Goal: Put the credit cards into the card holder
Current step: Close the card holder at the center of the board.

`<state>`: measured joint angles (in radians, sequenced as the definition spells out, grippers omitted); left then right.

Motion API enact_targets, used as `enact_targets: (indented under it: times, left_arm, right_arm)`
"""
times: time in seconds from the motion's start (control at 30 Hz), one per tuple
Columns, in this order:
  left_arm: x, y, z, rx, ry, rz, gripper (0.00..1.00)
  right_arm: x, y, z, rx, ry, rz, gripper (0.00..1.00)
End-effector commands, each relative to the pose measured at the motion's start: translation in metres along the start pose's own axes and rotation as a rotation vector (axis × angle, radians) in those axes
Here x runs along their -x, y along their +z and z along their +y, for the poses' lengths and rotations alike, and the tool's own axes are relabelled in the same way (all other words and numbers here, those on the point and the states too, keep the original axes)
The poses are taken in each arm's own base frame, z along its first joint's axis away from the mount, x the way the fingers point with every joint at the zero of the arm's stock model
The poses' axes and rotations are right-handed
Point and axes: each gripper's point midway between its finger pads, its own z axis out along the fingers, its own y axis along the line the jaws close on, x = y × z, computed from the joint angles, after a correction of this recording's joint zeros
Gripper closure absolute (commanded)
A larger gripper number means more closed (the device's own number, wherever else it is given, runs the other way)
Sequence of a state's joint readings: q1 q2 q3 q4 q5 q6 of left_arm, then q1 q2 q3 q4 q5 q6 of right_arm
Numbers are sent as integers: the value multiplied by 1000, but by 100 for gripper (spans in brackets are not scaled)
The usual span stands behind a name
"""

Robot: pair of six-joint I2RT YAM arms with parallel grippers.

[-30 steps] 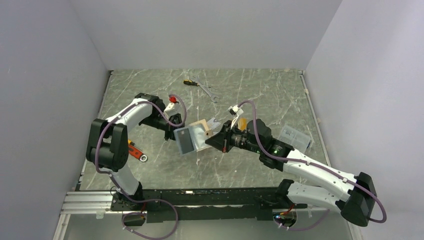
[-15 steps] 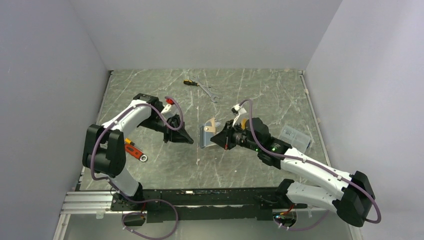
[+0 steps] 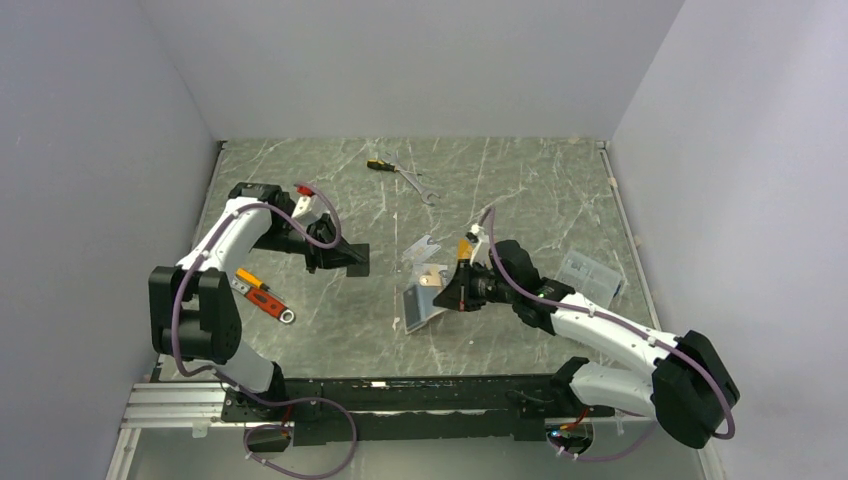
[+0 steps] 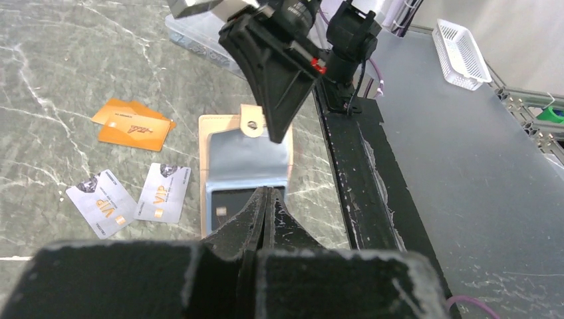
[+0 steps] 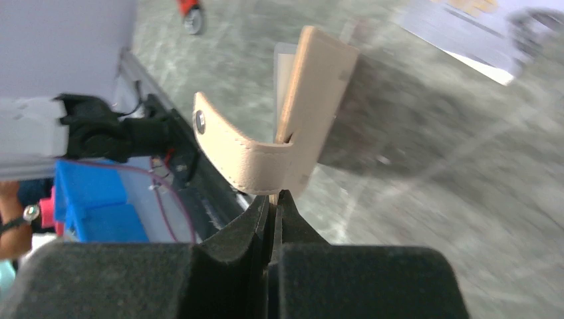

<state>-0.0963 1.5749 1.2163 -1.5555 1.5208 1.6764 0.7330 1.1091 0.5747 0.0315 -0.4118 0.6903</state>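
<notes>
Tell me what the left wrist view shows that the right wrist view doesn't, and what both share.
Left wrist only: the card holder's open inside with a dark card, an orange card, the shut left claw. Right wrist only: a red tool, a blue box. Both: the tan snap tab and the right claw shut on the holder beside it.
</notes>
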Motion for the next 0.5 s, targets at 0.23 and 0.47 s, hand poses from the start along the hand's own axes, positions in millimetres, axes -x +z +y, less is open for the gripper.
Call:
enact_targets:
  times: [0.23,0.47]
  left_arm:
    - [-8,1,3,-17,39,37,100]
    - [-27,2,3,-37,47,99,100]
  right_arm:
    - [-44,-18,-74,-358,62,144,97]
    - [-44,0,-59,-536,-146,273,95]
